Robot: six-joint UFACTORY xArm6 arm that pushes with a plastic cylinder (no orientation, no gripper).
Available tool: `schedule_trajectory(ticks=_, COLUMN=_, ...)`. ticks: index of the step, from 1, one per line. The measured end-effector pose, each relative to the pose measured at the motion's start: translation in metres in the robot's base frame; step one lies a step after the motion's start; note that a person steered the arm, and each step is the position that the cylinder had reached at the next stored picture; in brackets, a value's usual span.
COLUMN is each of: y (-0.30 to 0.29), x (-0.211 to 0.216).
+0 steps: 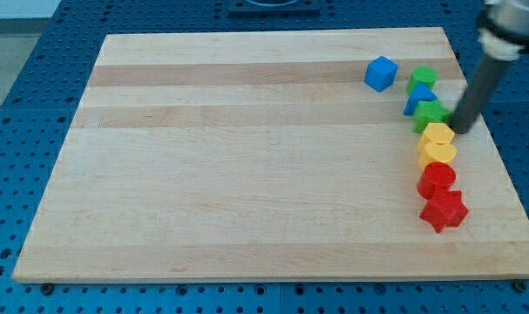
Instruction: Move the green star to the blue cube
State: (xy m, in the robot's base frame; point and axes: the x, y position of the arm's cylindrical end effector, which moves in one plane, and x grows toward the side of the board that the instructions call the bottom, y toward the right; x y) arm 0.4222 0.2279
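None of the push looks done: my tip sits just right of the green star, well short of the blue cube; no jaws exist to report.

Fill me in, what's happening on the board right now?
My tip sits at the right edge of the green star, which lies in a column of blocks near the board's right side. The blue cube stands apart, up and to the left of the star. The star has not reached it yet.
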Motion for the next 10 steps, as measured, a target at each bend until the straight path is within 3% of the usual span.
schedule_trajectory(ticks=2, y=-0.118, x=-0.003)
schedule_trajectory(ticks=3, y=-0.120, x=0.012)
schedule_trajectory(ticks=6, y=-0.122, x=-0.030)
schedule_trajectory(ticks=10, y=-0.101, x=-0.055)
